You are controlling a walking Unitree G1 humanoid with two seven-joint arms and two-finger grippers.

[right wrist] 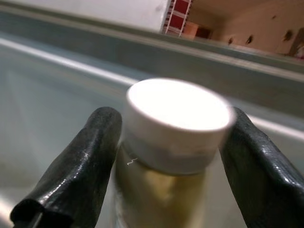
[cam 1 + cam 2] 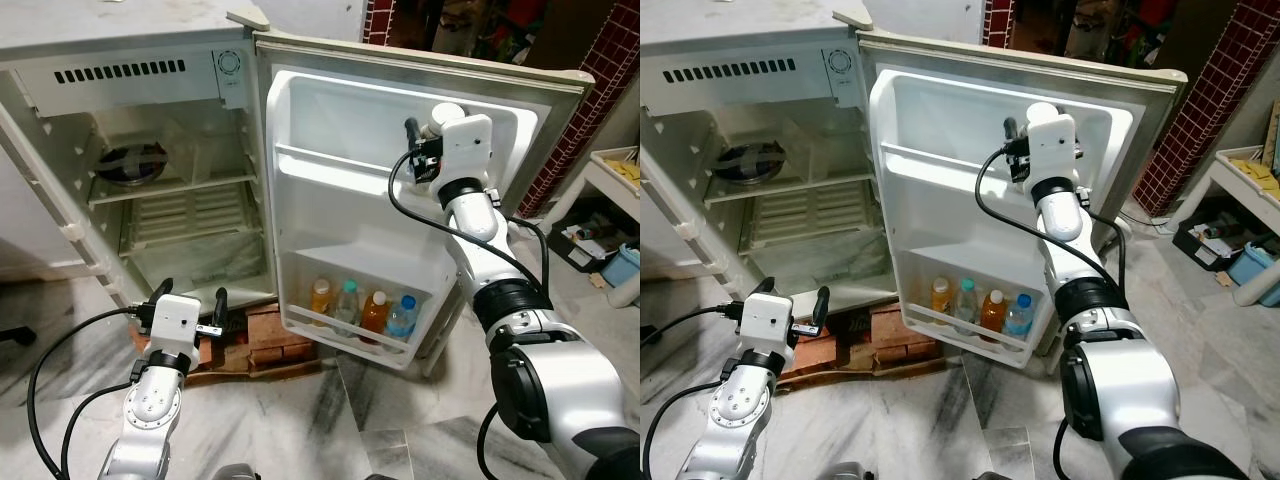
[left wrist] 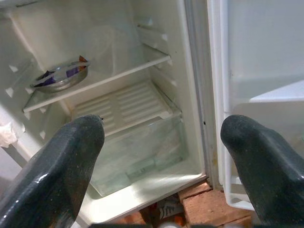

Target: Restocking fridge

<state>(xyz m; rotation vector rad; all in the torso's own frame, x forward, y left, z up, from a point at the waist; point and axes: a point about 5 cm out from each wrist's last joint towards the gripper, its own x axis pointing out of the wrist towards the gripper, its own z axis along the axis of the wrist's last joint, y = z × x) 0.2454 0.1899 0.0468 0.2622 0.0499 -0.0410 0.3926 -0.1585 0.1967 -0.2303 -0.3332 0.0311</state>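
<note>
Left end effector (image 2: pixel 190 297) lower left, fingers apart, empty; right end effector (image 1: pixel 171 156) clamps white-capped yellowish bottle (image 1: pixel 173 133) by white fridge door (image 2: pixel 330 200), upper right.

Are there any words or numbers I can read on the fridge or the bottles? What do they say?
None can be read.
Four bottles in the door's bottom rack: labels too small and blurred.
Round dial at the fridge's top: markings too small.
Bottle in the right hand: white cap, no print showing.
Bowl on the shelf: a coloured wrapper inside, lettering unclear.
</note>
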